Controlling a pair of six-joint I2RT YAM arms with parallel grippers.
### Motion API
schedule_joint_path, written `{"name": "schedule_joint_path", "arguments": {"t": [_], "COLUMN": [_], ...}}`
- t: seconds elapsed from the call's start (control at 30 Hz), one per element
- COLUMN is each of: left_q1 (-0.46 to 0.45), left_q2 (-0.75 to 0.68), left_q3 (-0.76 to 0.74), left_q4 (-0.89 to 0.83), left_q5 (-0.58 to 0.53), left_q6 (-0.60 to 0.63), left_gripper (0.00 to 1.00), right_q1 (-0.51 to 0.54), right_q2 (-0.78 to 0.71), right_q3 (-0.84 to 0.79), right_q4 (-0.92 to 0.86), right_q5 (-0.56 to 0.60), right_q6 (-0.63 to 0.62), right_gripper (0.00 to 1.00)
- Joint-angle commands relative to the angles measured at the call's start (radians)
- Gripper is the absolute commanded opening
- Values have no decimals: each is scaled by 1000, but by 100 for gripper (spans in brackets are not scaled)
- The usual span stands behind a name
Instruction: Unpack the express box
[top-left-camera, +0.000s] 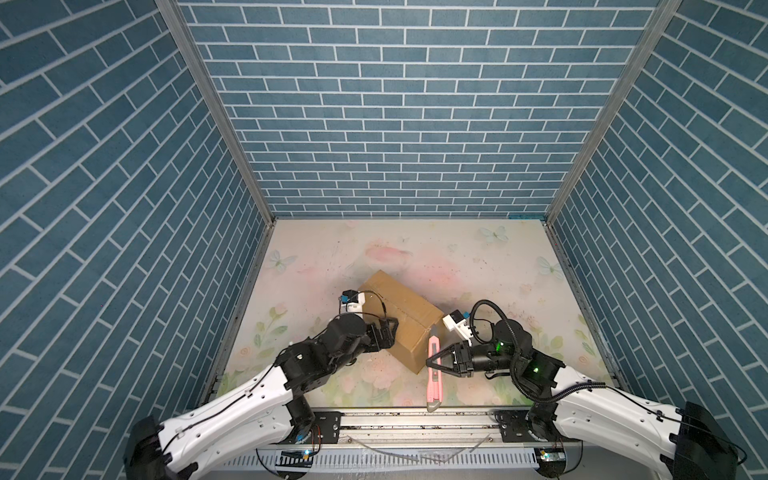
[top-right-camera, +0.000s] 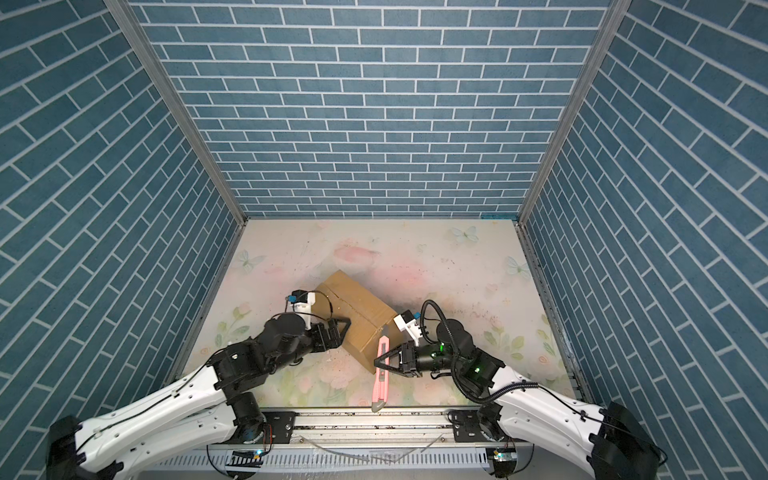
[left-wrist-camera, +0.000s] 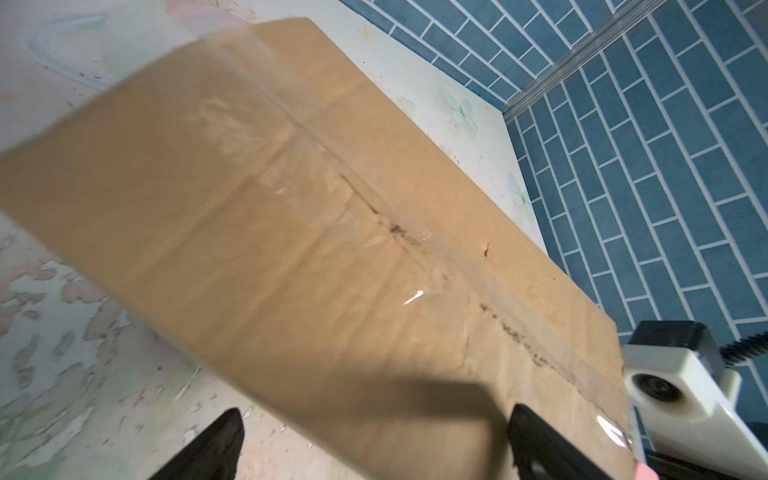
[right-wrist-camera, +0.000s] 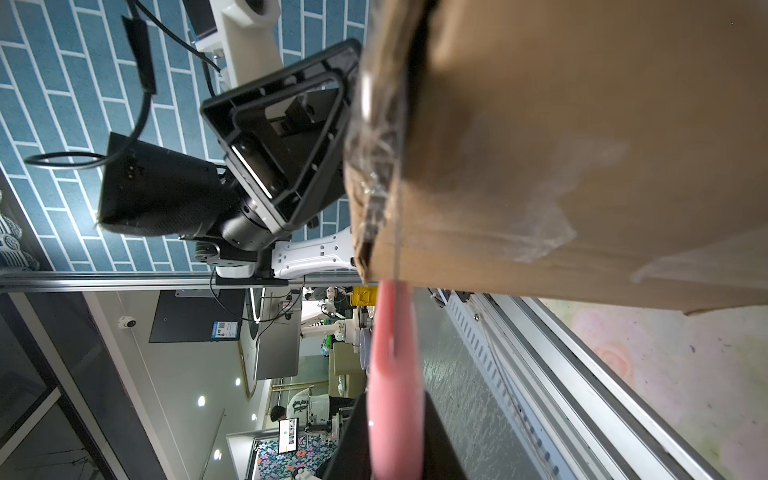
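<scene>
The express box (top-left-camera: 405, 316) lies skewed near the middle of the flowered bench (top-left-camera: 490, 266), its flaps shut under clear tape along the seam. The left pincer (top-left-camera: 388, 330) is spread fully wide at the box's left edge, one finger (left-wrist-camera: 540, 440) over the top and the other beside the side wall, grasping nothing. The right pincer (top-left-camera: 432, 361) is clenched on a pink knife (top-left-camera: 434, 386), whose tip meets the box's near right corner.
</scene>
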Motion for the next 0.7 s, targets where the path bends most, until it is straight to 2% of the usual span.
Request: {"name": "schedule_joint_path", "arguments": {"t": [0.0,0.2,0.43,0.67], "left_q1": [-83,-175,-229,-249], "left_q2": [64,108,117,147], "left_q3": [-7,-21,-74,-115], "left_q4": [229,374,430,486], "left_q5": [-193,-343,-422,-456], "left_q6": [-21,-7,-47,-57], "left_gripper": [100,100,100,100], "right_q1": [12,22,25,28], "right_q2": [1,2,14,50], "right_q3": [0,9,5,4], "right_q4": [60,52,77,172], "right_q5": [-4,4,20,30], "right_q6": [18,17,15,36], "right_gripper": [0,0,0,0]}}
